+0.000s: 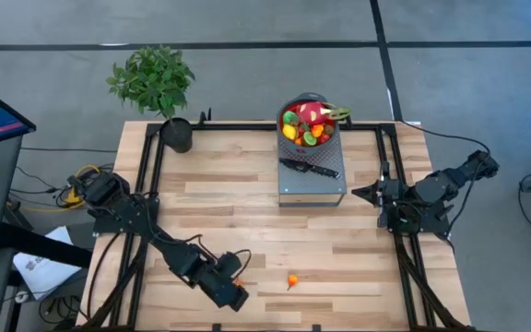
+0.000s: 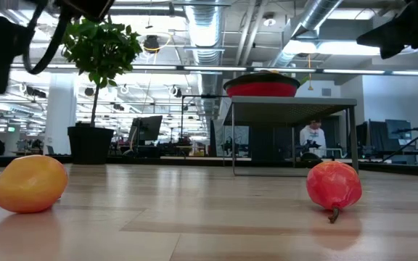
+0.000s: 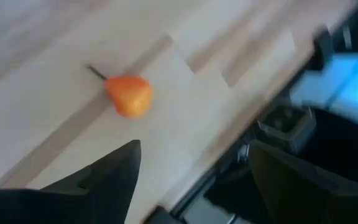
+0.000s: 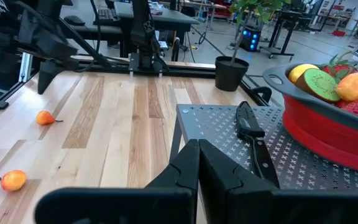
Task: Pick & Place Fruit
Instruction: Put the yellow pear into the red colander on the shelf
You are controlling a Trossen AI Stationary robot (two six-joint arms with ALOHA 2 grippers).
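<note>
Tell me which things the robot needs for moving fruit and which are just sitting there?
For the job: orange pear-shaped fruit, orange round fruit, fruit in the bowl, red bowl, left gripper, fingers open.

Just there: knife, potted plant, grey stand.

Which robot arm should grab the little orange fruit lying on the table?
Probably the left. Its gripper sits open right beside the orange fruit, while the right gripper is shut, far off by the platform.
</note>
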